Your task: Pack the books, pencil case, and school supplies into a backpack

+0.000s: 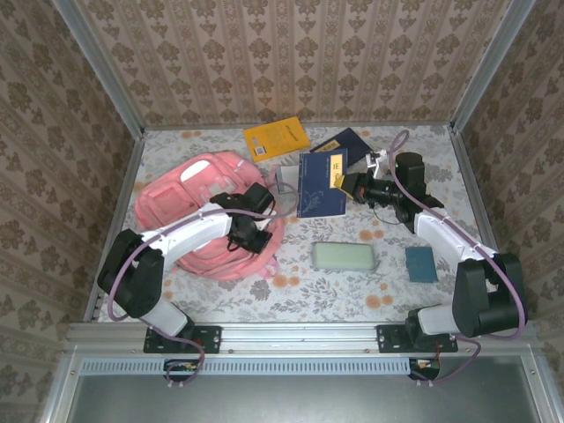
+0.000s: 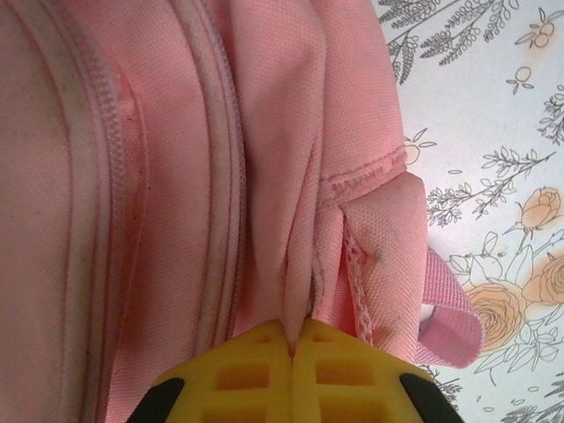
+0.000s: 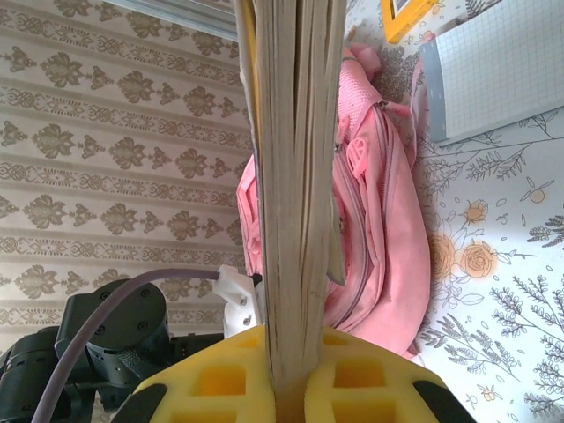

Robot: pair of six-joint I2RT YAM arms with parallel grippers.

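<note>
The pink backpack [image 1: 198, 207] lies flat on the left half of the floral bench [image 1: 388, 300], its straps toward the near edge. The left pincer [image 1: 249, 231] sits over its right side. In the left wrist view, the left pincer's yellow fingers [image 2: 256, 374] are pressed together on a raised fold of the pink fabric [image 2: 295, 264], just beside a strap loop [image 2: 445, 322]. The right pincer [image 1: 345, 185] reaches in from the right and pinches the right edge of a dark navy book with a gold label [image 1: 319, 183], which is in the middle of the bench, just right of the backpack. In the right wrist view this book [image 3: 295, 176] is seen edge-on, its pages running straight up out of the closed yellow fingers [image 3: 216, 379], with the backpack [image 3: 379, 229] beyond it. A whitish-grey gridded pad [image 1: 284, 178] lies between backpack and book, partly hidden under the book's left edge. It also shows at the upper right of the right wrist view [image 3: 502, 70]. A yellow-orange book [image 1: 276, 138] lies near the back wall, and a second navy book [image 1: 348, 141] lies to its right, partly covered by the held one. The mint-green pencil case [image 1: 345, 256] lies on the bench nearer the arms, apart from both pincers. A small teal piece [image 1: 421, 263] lies to its right, close to the right arm.
</note>
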